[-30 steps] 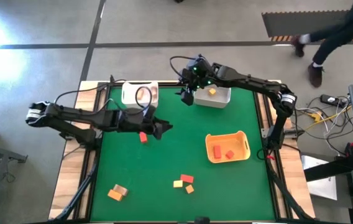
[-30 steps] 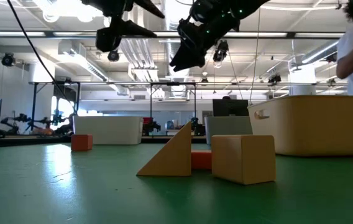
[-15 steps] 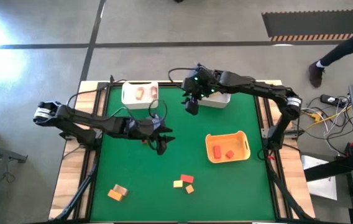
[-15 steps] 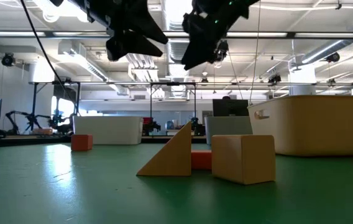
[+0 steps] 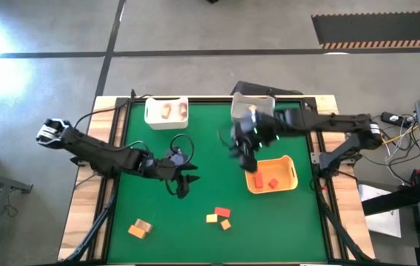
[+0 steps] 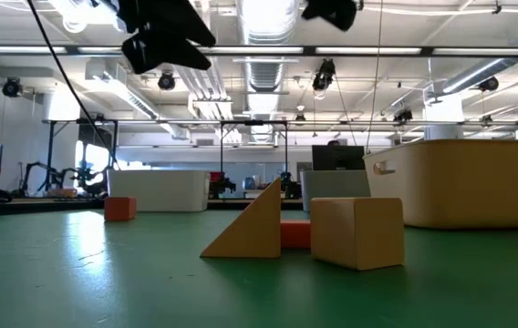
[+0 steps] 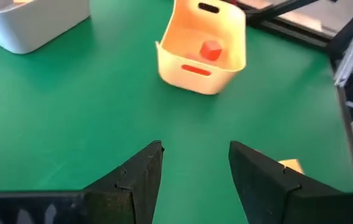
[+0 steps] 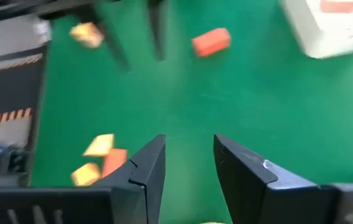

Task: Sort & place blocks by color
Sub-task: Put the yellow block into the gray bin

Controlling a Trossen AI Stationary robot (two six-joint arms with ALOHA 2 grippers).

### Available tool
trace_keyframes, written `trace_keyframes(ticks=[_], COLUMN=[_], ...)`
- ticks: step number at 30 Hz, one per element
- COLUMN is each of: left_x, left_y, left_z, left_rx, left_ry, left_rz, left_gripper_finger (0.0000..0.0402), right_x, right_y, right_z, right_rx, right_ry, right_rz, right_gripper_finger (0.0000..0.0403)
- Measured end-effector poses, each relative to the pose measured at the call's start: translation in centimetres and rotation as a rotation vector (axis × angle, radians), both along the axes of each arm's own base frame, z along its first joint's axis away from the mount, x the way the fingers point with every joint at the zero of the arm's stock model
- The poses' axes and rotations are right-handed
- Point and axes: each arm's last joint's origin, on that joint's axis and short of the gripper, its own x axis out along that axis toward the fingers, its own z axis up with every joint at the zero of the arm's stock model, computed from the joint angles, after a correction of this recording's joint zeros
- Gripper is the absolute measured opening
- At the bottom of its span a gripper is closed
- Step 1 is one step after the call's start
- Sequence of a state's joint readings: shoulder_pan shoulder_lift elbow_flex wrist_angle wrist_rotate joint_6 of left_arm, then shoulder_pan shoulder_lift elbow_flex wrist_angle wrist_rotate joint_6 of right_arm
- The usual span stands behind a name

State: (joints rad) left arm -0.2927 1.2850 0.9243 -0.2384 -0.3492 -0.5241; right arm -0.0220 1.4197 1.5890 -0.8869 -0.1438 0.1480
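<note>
**Blocks spread over three containers and the green bench; both tools empty**

Three containers stand on the bench (image 5: 151, 244): two white bins (image 5: 166, 112) (image 5: 253, 107) at the far edge and one orange tray (image 5: 271, 174) toward the right side.

Counting the blocks from overhead: the left white bin holds two reddish-tan pieces (image 5: 174, 111). The right white bin shows one yellow-orange block (image 5: 252, 109). The orange tray holds two red blocks (image 5: 265, 180). A cluster of three, red and yellow (image 5: 219, 217), lies near the front centre of the bench. A pair, tan and orange (image 5: 139, 227), lies at the front left. One more red block (image 8: 210, 42) lies on the cloth near the left arm's tip; it shows in the right wrist view, while overhead the arm covers it.

The left arm reaches in low from the left edge, stretched out toward the middle, its left tool (image 5: 183, 185) over bare cloth with the fingers (image 7: 140, 173) parted and nothing between them. The right arm comes from the right edge, bent back across the tray's far-left corner; the right tool (image 5: 244, 157) hangs just beside the tray, fingers (image 8: 148, 167) apart with a narrow gap and gripping nothing.
</note>
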Motion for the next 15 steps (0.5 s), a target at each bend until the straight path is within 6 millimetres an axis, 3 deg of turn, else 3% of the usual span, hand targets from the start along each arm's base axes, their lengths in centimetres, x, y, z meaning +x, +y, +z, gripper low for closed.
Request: trace_keyframes(ticks=[4, 9, 15], left_x=[-0.1, 0.0, 0.2], left_y=[-1.5, -3.5, -5.4], left_z=[0.7, 1.8, 1.5], left_rx=[-0.017, -0.044, -0.069], left_ry=[-0.086, -0.228, -0.269], left_rz=[-0.003, -0.018, -0.053], left_gripper_finger=[0.0170, 0.0170, 0.0170], right_x=[-1.2, -2.6, -3.3], right_y=[4.1, 8.9, 11.9], right_z=[-0.3, -2.2, -6.0], right_rx=[-0.084, -0.111, -0.091], right_ry=[-0.050, -0.194, -0.390], right_rz=[0.009, 0.109, 0.224], right_gripper_finger=[0.0115, 0.0106, 0.0096])
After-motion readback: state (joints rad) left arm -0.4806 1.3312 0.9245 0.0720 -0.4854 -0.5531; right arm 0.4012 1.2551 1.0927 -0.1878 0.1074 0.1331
